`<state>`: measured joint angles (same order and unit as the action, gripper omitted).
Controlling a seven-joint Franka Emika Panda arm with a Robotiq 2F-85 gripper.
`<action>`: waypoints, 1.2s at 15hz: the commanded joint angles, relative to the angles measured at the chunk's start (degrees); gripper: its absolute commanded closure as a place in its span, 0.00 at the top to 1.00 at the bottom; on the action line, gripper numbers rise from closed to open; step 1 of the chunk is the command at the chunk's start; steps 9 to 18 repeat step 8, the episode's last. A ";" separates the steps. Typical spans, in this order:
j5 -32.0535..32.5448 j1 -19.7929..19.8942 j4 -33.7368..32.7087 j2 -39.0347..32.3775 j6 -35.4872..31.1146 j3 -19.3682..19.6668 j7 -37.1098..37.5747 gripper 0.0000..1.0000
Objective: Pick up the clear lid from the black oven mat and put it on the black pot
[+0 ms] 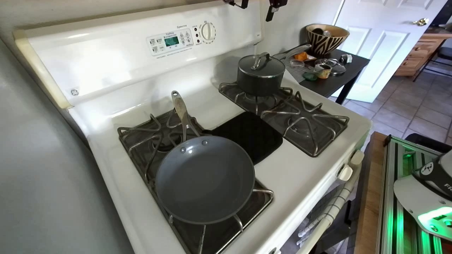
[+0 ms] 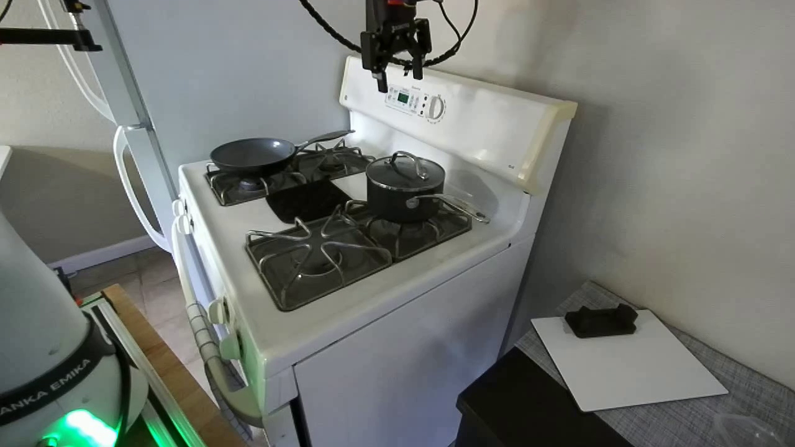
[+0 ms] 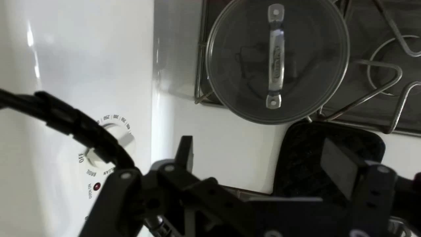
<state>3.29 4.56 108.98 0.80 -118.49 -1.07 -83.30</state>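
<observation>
The clear lid (image 1: pixel 261 66) rests flat on the black pot (image 1: pixel 260 84) on the back burner, in both exterior views (image 2: pixel 407 177). It has a metal rim and an arched metal handle; in the wrist view the lid (image 3: pixel 243 82) hides most of the pot. The black oven mat (image 1: pixel 252 132) lies bare between the burner grates; it also shows in the wrist view (image 3: pixel 299 158). My gripper (image 2: pixel 400 79) is open and empty, high above the stove near the control panel. In the wrist view its spread fingers (image 3: pixel 258 154) stand beside the lid and over the mat, holding nothing.
A grey frying pan (image 1: pixel 208 180) sits on the left grates, overlapping the mat's edge. The pot's handle (image 2: pixel 459 205) sticks out to the side. Raised metal grates (image 2: pixel 320 248) and the white back panel (image 2: pixel 484 130) stand nearby. A side table (image 1: pixel 353 58) holds a bowl, another lid and small items.
</observation>
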 commanded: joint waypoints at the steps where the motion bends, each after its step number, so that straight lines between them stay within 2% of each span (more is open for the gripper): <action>1: 5.33 -1.87 7.88 6.19 -0.98 0.39 8.06 1.00; 4: 5.74 -2.92 10.39 8.00 -1.76 0.22 14.30 1.00; 5: 4.90 -2.98 6.52 5.28 0.16 1.05 10.34 1.00; 8: 4.92 -3.61 7.98 6.43 0.14 0.98 12.89 1.00; 18: 4.92 -3.61 7.98 6.43 0.14 0.98 12.89 1.00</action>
